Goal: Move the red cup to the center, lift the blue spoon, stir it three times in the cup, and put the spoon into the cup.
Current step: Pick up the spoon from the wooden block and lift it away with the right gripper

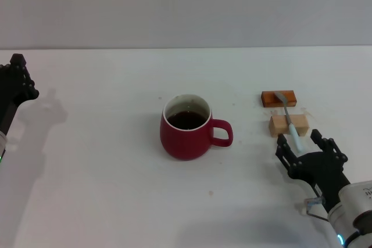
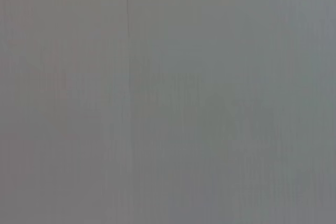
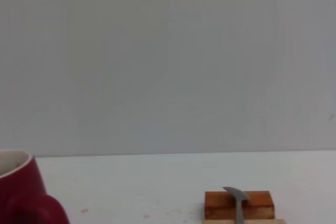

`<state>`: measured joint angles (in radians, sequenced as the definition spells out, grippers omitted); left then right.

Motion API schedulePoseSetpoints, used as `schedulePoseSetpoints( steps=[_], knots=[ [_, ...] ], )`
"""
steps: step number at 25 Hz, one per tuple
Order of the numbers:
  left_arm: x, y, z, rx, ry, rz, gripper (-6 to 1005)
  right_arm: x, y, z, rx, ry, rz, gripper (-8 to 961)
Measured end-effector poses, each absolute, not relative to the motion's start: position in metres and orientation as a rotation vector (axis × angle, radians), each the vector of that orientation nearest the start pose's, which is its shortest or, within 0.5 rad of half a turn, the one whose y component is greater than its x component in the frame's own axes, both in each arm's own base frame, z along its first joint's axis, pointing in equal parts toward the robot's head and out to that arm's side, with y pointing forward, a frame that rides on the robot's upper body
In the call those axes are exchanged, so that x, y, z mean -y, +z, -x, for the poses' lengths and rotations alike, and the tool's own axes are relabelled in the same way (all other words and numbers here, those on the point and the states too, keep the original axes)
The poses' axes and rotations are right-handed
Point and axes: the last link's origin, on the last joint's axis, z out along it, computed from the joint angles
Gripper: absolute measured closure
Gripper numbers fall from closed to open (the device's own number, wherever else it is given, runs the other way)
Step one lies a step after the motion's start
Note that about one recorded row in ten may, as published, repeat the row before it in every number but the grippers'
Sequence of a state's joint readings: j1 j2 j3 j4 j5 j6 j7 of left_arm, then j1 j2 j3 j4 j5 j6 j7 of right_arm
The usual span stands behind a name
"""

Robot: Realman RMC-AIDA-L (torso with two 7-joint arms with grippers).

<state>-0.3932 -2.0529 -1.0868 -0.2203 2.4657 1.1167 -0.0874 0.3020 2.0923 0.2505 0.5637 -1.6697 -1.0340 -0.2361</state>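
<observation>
One red cup [image 1: 186, 127] mid-table; one blue spoon [image 1: 290, 124] at its 3 o'clock across two blocks [image 1: 279, 98]; right gripper [image 1: 306, 142] spread, left gripper [image 1: 17, 82] unclear

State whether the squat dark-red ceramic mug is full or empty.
Partly full: the dark-red ceramic mug stands upright, with dark liquid showing below its white inner rim.

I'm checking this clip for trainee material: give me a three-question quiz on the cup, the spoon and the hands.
1. True or false: the blue spoon already stands in the red cup.
2. What does the spoon rest on? A) an orange-brown block and a light wooden block B) a plate C) the cup's rim
3. Which hand is at the spoon's handle end?

Key:
1. False; it lies across the blocks, apart from the cup.
2. A
3. The right hand, fingers open; the left hand is off at the table's far left edge.
</observation>
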Motion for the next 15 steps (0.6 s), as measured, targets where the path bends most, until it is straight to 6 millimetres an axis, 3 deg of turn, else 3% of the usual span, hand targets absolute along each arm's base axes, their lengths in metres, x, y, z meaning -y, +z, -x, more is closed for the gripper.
schedulePoseSetpoints(
  steps=[15],
  knots=[
    [-0.3318, 0.0075, 0.3409, 0.51, -0.639, 1.526, 999, -0.2612, -0.1123, -0.2973, -0.767, 0.574, 1.75, 316]
  ],
)
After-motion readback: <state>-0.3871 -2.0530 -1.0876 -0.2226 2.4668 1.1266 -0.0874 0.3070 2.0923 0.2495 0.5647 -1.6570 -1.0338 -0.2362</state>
